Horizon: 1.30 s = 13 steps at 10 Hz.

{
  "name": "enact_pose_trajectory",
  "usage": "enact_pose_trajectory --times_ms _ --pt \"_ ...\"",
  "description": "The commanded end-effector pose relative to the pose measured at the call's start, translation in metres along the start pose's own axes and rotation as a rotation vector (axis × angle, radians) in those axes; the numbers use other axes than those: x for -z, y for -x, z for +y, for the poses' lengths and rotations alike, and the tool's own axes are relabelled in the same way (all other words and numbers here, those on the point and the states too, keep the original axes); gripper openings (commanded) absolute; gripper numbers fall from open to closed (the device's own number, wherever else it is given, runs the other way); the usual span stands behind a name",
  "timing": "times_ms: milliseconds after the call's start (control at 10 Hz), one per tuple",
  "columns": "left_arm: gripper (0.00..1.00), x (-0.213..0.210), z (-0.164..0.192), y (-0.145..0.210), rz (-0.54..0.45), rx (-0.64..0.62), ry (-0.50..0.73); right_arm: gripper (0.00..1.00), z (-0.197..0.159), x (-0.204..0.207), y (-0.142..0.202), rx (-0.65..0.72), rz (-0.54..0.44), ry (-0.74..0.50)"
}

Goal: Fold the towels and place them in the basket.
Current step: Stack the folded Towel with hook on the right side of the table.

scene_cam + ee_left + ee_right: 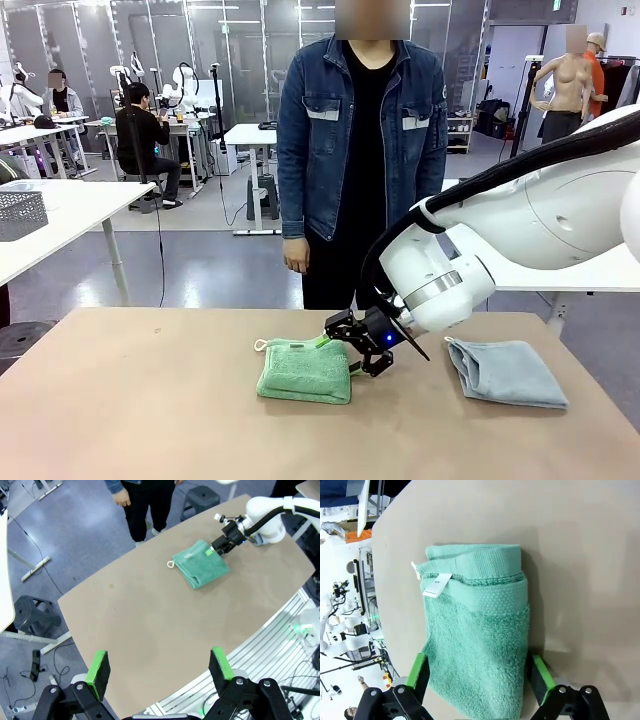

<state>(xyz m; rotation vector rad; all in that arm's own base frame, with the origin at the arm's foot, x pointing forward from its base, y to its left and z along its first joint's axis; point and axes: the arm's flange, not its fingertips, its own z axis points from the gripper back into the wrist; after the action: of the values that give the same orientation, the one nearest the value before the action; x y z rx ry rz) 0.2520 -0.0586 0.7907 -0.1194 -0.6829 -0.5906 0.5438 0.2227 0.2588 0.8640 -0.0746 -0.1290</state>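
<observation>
A light green towel (303, 371) lies folded on the tan table (150, 400), a white label (436, 586) on its hem. My right gripper (350, 355) is low over the towel's right end, jaws open, with the green towel (475, 630) lying between the two pads (540, 672) and not pinched. The pale blue-grey towel (508, 372) lies loosely folded at the right of the table. My left gripper (159, 666) hangs open and empty high above the near edge, far from the green towel (200, 566). A grey mesh basket (20, 213) sits on a white side table at far left.
A person in a denim jacket (360, 130) stands at the table's far edge, hands down at the sides. The table's left half is bare. Stools (35, 615) stand on the floor beside the table.
</observation>
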Motion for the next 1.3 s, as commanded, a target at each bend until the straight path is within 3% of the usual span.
enact_pose_trajectory --times_ms 0,100,400,500,600,1200 --pt "1.00 -0.0004 -0.0003 0.0000 0.001 0.007 -0.001 1.00 -0.0035 0.0107 -0.0002 -0.025 -0.012 -0.020" --pt "1.00 -0.0004 -0.0003 0.0000 0.001 0.007 -0.001 1.00 -0.0027 0.0116 -0.0002 -0.028 -0.016 -0.026" --pt "1.00 -0.0004 -0.0003 0.0000 0.001 0.007 -0.001 0.09 0.0009 0.0104 0.0010 -0.043 -0.029 -0.055" --pt "1.00 -0.0004 -0.0003 0.0000 0.001 0.007 -0.001 0.34 0.0005 0.0113 0.0007 -0.039 -0.027 -0.055" --pt "1.00 -0.0004 -0.0003 0.0000 0.001 0.007 -0.001 0.00 0.0002 0.0120 0.0002 -0.037 -0.026 -0.054" --pt "1.00 -0.0004 -0.0003 0.0000 0.001 0.007 -0.001 0.00 0.0053 0.0099 0.0005 -0.045 -0.026 -0.044"
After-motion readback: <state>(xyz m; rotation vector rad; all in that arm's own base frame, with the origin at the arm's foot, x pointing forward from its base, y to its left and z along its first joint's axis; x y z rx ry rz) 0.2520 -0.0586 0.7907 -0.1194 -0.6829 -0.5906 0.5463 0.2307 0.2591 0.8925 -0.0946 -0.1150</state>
